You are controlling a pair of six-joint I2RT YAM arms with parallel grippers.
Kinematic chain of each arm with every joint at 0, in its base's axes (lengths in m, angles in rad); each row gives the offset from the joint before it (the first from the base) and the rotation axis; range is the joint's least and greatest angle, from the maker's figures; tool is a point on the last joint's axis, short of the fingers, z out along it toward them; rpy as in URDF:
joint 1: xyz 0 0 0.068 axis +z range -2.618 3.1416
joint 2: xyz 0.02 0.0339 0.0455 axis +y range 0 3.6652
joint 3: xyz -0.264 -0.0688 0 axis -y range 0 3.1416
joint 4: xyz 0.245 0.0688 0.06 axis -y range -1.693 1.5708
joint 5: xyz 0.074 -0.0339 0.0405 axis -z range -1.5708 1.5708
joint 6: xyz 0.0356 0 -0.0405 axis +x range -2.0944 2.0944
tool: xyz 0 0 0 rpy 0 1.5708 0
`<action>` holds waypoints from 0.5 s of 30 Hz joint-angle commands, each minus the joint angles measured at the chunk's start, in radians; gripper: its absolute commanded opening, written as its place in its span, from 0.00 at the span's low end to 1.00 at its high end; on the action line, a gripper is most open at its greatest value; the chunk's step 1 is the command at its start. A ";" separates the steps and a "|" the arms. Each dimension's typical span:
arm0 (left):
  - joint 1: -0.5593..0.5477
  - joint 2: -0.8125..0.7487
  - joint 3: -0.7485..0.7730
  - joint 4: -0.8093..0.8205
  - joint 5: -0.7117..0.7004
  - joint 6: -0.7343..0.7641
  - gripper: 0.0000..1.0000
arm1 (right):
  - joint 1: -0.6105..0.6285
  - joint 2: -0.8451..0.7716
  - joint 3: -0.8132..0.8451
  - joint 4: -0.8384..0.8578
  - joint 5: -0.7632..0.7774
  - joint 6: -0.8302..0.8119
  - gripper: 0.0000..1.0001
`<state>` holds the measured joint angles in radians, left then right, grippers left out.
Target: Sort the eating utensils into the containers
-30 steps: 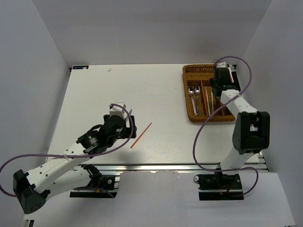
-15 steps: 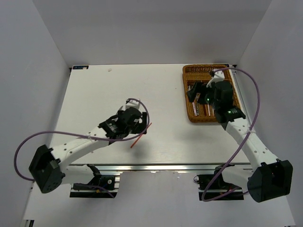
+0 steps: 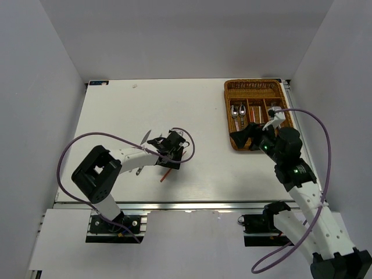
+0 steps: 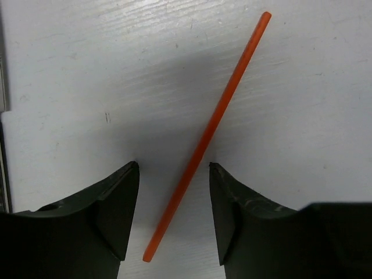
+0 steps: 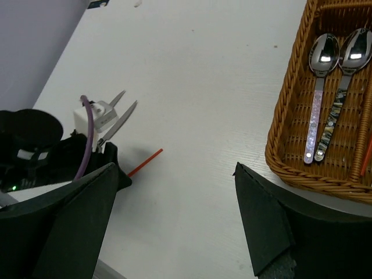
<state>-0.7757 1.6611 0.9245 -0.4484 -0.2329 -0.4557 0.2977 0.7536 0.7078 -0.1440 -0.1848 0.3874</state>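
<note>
Red chopstick [image 4: 209,131] lies slantwise on the white table [image 4: 87,70], with the jaws of the left arm [image 3: 133,156] spread either side of its lower half, neither touching it. Over at the wicker tray [image 5: 290,165], two spoons [image 5: 325,58] share a slot, and the right arm [image 3: 290,165] hangs nearby, jaws wide and empty.

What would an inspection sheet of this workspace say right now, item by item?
Surface: white table, faintly scuffed.
Job's things: red chopstick lying flat on the table; two spoons in the wicker tray.
Clutter: one small speck by the far edge.
Grippers: left gripper open, straddling the chopstick without touching; right gripper open, near the tray.
Cables: purple cables, one looping off each arm.
Surroundings: plain white walls.
</note>
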 commanded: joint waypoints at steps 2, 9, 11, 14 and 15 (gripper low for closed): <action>0.019 -0.009 -0.007 0.023 0.035 0.009 0.58 | 0.004 -0.077 -0.024 -0.040 -0.053 -0.013 0.85; 0.016 0.005 -0.116 0.062 0.139 -0.054 0.23 | 0.004 -0.100 -0.005 -0.029 -0.123 0.011 0.85; 0.015 0.006 -0.134 0.060 0.139 -0.063 0.22 | 0.004 -0.100 -0.008 -0.017 -0.150 0.022 0.85; 0.013 0.008 -0.171 0.077 0.158 -0.067 0.14 | 0.004 -0.105 -0.022 0.001 -0.173 0.045 0.86; 0.010 0.006 -0.174 0.080 0.159 -0.072 0.04 | 0.004 -0.102 -0.028 0.010 -0.177 0.051 0.86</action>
<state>-0.7563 1.6150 0.8284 -0.2981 -0.1558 -0.5041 0.2977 0.6605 0.6926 -0.1799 -0.3115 0.4114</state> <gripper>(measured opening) 0.088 0.857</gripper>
